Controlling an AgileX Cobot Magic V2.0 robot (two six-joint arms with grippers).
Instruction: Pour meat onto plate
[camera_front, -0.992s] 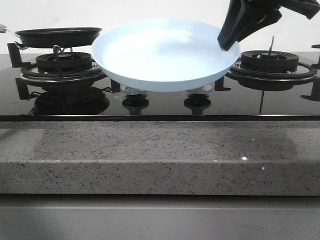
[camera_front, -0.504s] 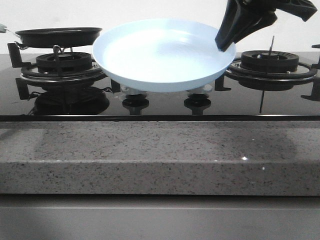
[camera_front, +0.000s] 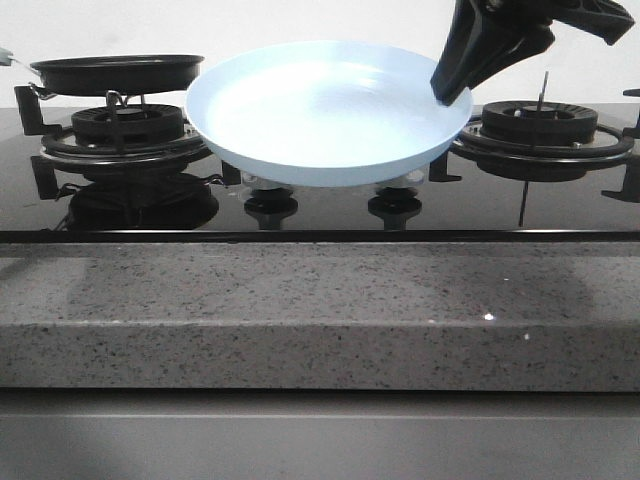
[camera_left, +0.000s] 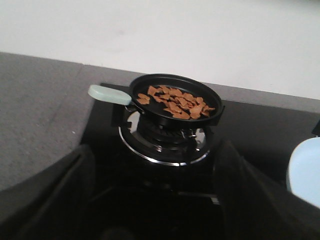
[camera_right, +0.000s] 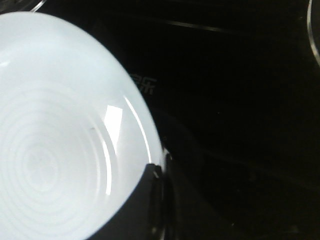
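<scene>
Front camera low at counter edge; both wrist cameras share the plate (camera_front: 325, 110)

Upper centre of front frame: round pale-blue shallow plate (camera_front: 325, 115) above glossy black glass hob (camera_front: 320, 205), my right gripper (camera_front: 455, 88) at its right rim. Upper left: black round frying pan (camera_front: 117, 72) on burner, orange-brown meat chips (camera_left: 175, 101) inside.

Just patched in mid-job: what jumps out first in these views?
The pale blue plate, held up over the middle of the stove by the right gripper clamped on its rim, and empty. Next, the meat, heaped in the black pan on the left burner, with the left gripper open short of it.
</scene>
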